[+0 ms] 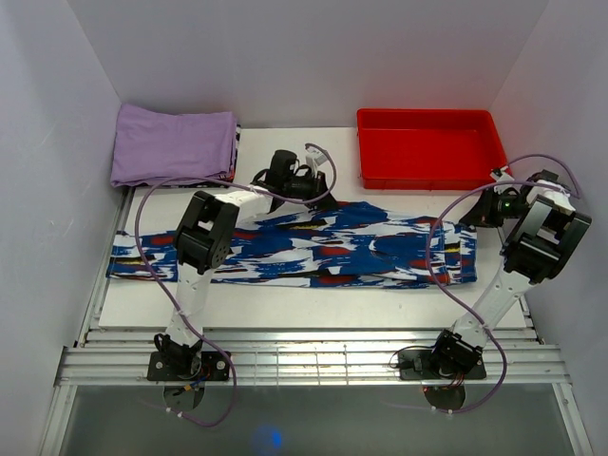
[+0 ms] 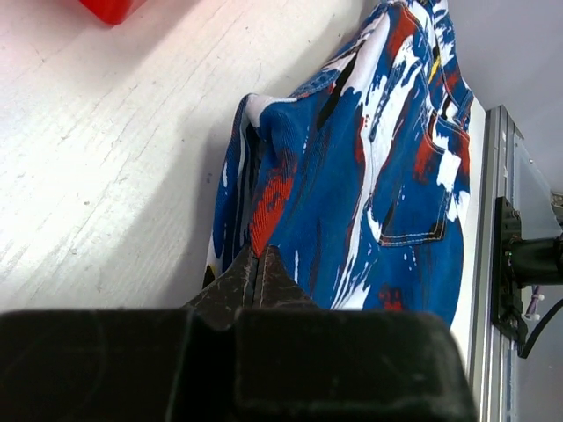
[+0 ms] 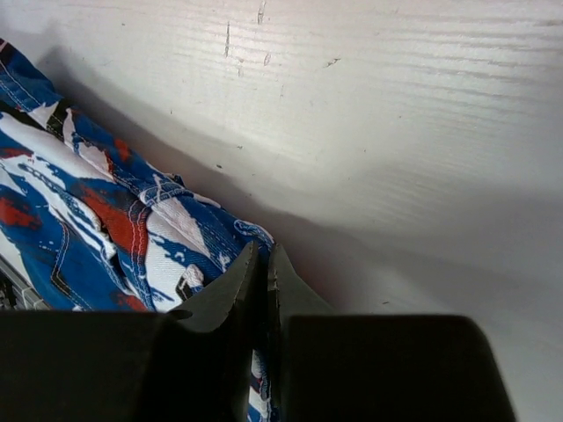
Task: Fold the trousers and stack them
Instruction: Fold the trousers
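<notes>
The trousers (image 1: 323, 247), blue with white, red and black strokes, lie stretched left to right across the white table. My left gripper (image 1: 318, 195) is at their far edge near the middle. In the left wrist view it (image 2: 257, 259) is shut on a raised fold of the trousers (image 2: 369, 193), whose pocket end stretches away ahead. My right gripper (image 1: 473, 218) is at the far right corner of the cloth. In the right wrist view it (image 3: 264, 255) is shut on the waistband of the trousers (image 3: 97, 229), with fabric showing between the fingers.
A folded lilac cloth (image 1: 174, 144) sits at the back left. A red tray (image 1: 429, 147) stands at the back right, its corner (image 2: 110, 9) showing in the left wrist view. A metal rail (image 1: 304, 366) runs along the near edge, and white walls close in the sides.
</notes>
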`<action>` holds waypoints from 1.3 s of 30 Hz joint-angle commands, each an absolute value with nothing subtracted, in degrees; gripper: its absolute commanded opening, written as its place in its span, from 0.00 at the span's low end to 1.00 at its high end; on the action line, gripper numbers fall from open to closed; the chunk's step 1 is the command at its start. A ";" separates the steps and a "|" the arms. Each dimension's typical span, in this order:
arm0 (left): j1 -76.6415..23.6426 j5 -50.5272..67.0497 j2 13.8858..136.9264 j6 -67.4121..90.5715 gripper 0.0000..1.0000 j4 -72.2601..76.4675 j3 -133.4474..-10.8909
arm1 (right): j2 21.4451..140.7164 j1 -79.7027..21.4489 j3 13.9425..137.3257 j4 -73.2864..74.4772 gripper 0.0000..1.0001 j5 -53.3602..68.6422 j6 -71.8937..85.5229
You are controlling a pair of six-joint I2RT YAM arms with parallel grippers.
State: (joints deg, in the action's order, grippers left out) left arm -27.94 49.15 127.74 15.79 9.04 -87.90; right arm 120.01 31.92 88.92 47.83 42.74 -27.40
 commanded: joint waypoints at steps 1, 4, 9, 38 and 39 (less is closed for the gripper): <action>-25.31 48.87 123.57 16.69 0.00 12.65 -87.98 | 116.63 35.95 87.37 44.21 0.08 42.10 -26.81; -25.14 47.55 126.11 18.54 0.33 11.17 -90.87 | 116.81 35.86 87.19 44.03 0.08 44.29 -26.19; -24.96 44.30 124.11 14.43 0.62 6.70 -91.93 | 116.10 35.07 88.68 45.08 0.10 45.53 -25.75; -55.63 10.20 103.62 -33.31 0.72 7.99 -59.94 | 100.72 37.71 71.02 56.78 0.81 31.81 -31.56; -55.72 9.93 104.15 -33.57 0.72 8.17 -60.03 | 101.24 37.71 70.15 56.34 0.78 32.69 -31.29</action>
State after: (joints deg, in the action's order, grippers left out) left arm -55.09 13.72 104.55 -31.77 4.01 -57.87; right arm 101.10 37.67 71.33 58.61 31.07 -32.82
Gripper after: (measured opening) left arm 0.721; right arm 0.795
